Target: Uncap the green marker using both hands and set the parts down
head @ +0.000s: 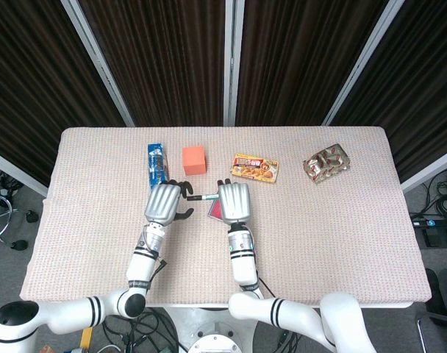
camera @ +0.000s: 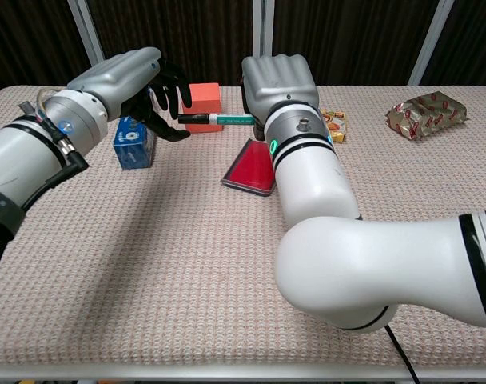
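Note:
My right hand [head: 233, 201] [camera: 276, 81] grips the green marker [head: 205, 197] [camera: 225, 119] and holds it level above the table, its black cap pointing to the left. My left hand [head: 165, 203] [camera: 129, 78] has its fingers [camera: 169, 88] spread just above the cap end, with the thumb below it. The cap tip lies between them, and I see no closed hold on it. The marker's right end is hidden inside the right hand.
A red flat case [head: 215, 212] [camera: 252, 167] lies under the marker. A blue box [head: 156, 162] [camera: 133, 142], an orange cube [head: 193, 159] [camera: 204, 100], a yellow snack packet [head: 255, 168] [camera: 336, 125] and a foil packet [head: 327, 162] [camera: 427, 114] sit further back on the table [head: 341, 235].

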Robot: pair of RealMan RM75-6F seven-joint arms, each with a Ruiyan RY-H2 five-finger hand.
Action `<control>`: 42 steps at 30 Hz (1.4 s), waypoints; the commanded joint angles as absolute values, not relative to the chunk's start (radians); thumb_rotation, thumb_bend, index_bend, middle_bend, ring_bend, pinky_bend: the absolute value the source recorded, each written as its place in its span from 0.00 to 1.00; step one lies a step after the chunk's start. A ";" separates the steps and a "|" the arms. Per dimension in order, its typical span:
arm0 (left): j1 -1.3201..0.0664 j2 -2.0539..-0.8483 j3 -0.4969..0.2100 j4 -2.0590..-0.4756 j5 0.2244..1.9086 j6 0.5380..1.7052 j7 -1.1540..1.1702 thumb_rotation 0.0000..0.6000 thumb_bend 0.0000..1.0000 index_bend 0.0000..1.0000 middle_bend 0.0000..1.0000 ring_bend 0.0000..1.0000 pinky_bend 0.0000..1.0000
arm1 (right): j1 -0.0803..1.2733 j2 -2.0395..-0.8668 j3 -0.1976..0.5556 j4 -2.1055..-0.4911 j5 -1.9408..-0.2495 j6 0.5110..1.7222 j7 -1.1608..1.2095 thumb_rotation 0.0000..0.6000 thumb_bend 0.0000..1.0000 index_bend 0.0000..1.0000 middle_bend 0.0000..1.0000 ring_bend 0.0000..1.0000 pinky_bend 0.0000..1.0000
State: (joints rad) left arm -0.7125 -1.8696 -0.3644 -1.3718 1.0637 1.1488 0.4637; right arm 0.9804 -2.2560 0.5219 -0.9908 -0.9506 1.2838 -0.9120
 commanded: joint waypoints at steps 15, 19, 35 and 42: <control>-0.732 -1.890 -0.344 -1.308 1.025 1.152 0.471 1.00 0.21 0.50 0.54 0.45 0.46 | 0.991 -2.264 0.521 -0.976 -0.948 1.273 -0.902 1.00 0.30 0.67 0.62 0.67 0.83; -0.738 -1.899 -0.343 -1.295 1.032 1.160 0.466 1.00 0.24 0.52 0.55 0.46 0.47 | 0.992 -2.265 0.521 -0.976 -0.945 1.270 -0.901 1.00 0.30 0.67 0.62 0.67 0.83; -0.753 -1.920 -0.342 -1.255 1.027 1.155 0.453 1.00 0.25 0.52 0.56 0.47 0.49 | 0.993 -2.265 0.516 -0.980 -0.944 1.264 -0.898 1.00 0.30 0.67 0.62 0.67 0.83; -0.753 -1.928 -0.340 -1.242 1.022 1.160 0.451 1.00 0.27 0.56 0.59 0.50 0.52 | 0.992 -2.267 0.514 -0.975 -0.942 1.261 -0.897 1.00 0.30 0.67 0.62 0.67 0.83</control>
